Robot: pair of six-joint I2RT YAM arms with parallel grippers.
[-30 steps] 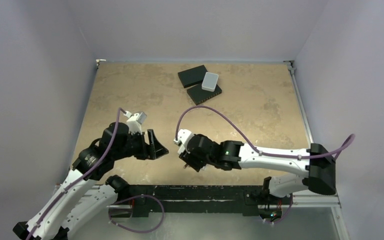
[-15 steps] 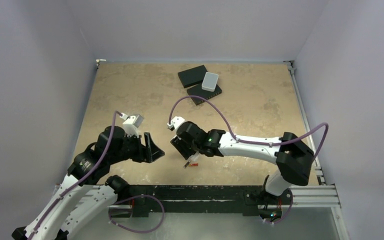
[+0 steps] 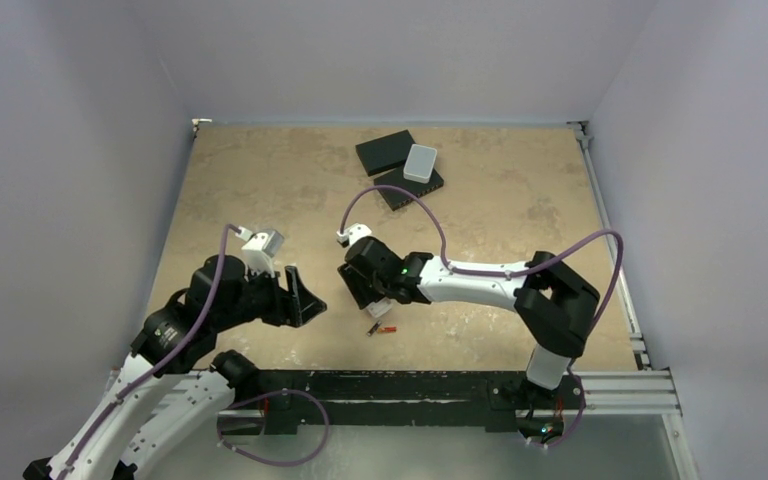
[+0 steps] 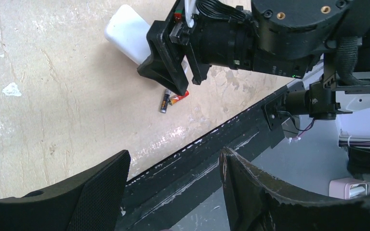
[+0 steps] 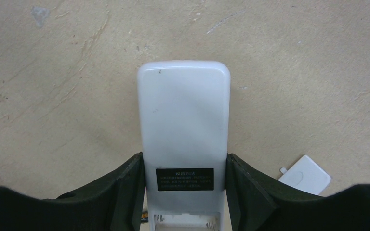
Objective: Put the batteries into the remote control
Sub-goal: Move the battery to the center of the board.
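Item: white rectangular plastic remote control, back up, clamped between right fingers. 2 thin cylindrical batteries, dark and red-orange, loose just beside them. Spare: left fingers, wide apart, empty. Step, likely: carrying remote to set it down; next, pinch 1 battery.

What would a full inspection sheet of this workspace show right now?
Surface: tan mottled table.
Job's things: remote control back up, battery bay open; batteries lying loose on the table near its front edge.
Clutter: two black flat boxes with a pale grey box on top; small white cover on the table.
Grippers: right gripper clamps the remote's sides; left gripper open, empty.
Cables: purple cables arch off both wrists.
Surroundings: plain pale walls; black rail at the near edge.
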